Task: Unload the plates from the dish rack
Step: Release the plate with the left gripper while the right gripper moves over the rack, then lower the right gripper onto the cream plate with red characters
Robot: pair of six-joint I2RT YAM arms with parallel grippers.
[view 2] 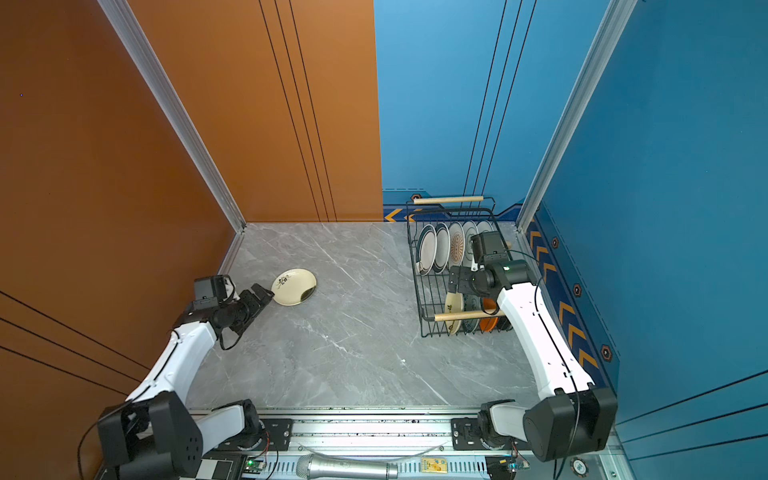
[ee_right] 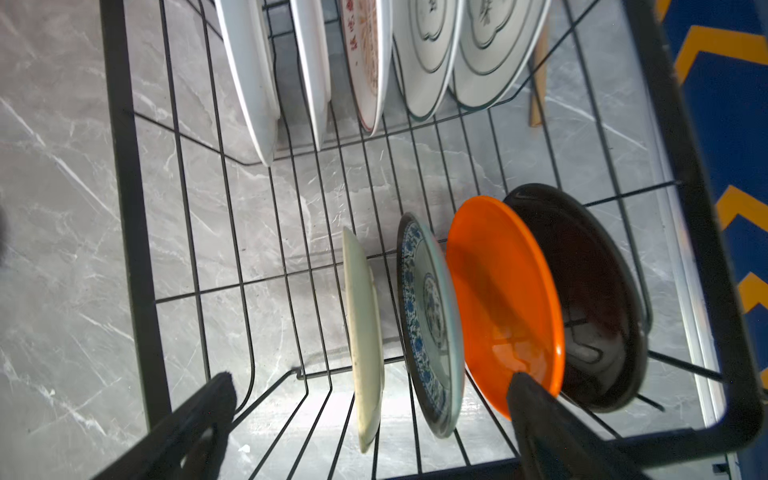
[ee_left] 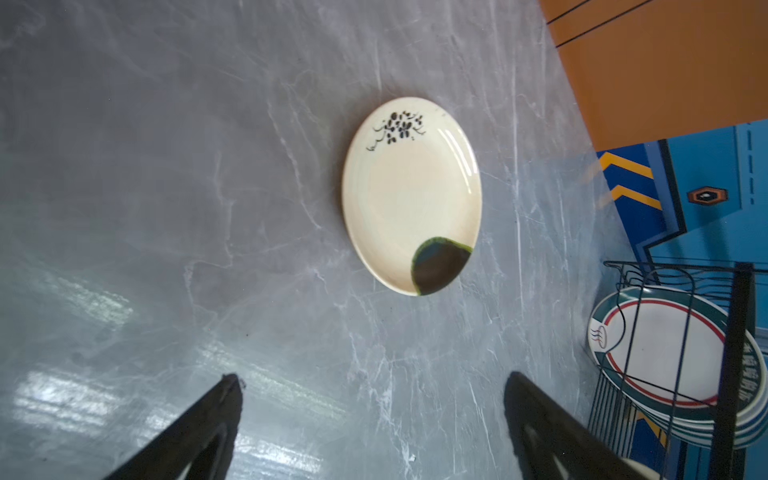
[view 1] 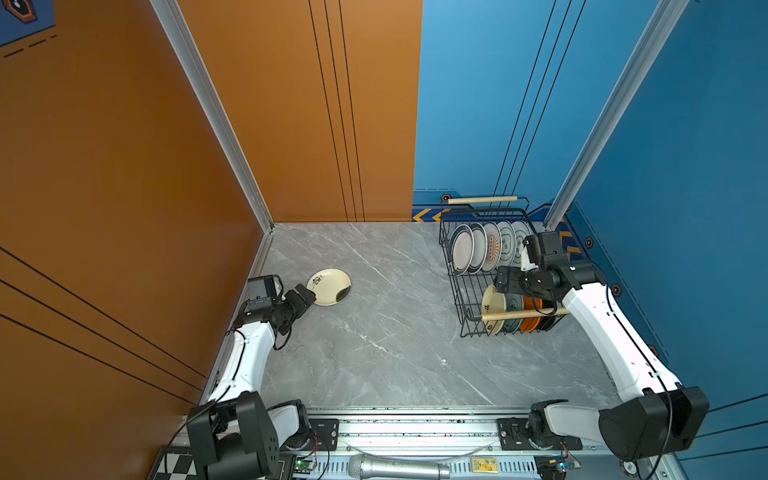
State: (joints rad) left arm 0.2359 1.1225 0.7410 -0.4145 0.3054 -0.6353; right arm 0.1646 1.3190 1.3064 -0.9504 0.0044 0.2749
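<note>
A cream plate [view 1: 329, 286] with a black sprig print and a dark green patch at its rim lay flat on the grey marbled counter [view 1: 395, 332]. It was well apart from the dish rack [view 1: 457, 299], which stood at the counter's far right corner. The left pincer [ee_left: 374, 382] hung near that plate with its 2 fingers spread wide and gripped nothing. From above a fingertip seemed to meet the plate's edge, but the left wrist view showed bare counter between them. The right pincer [ee_right: 374, 380] was over the rack's near row, jaws likewise wide apart and empty. In the right wrist view 1 finger [ee_right: 536, 415] overlapped the lower edge of the orange plate [ee_right: 503, 291]; whether they touched could not be told. That near row held 4 plates on edge: the rack's cream plate [ee_right: 365, 332], a blue-patterned plate [ee_right: 428, 311], the orange plate and a black plate [ee_right: 590, 291]. In both top views the right arm and the near wooden handle [view 1: 523, 314] hid much of them. The far row held 5 larger white plates [view 1: 490, 245] upright. Their tops were cut off in the right wrist view, and from above the wrist camera partly covered the rightmost. The far wooden handle [view 1: 482, 200] showed whole.
</note>
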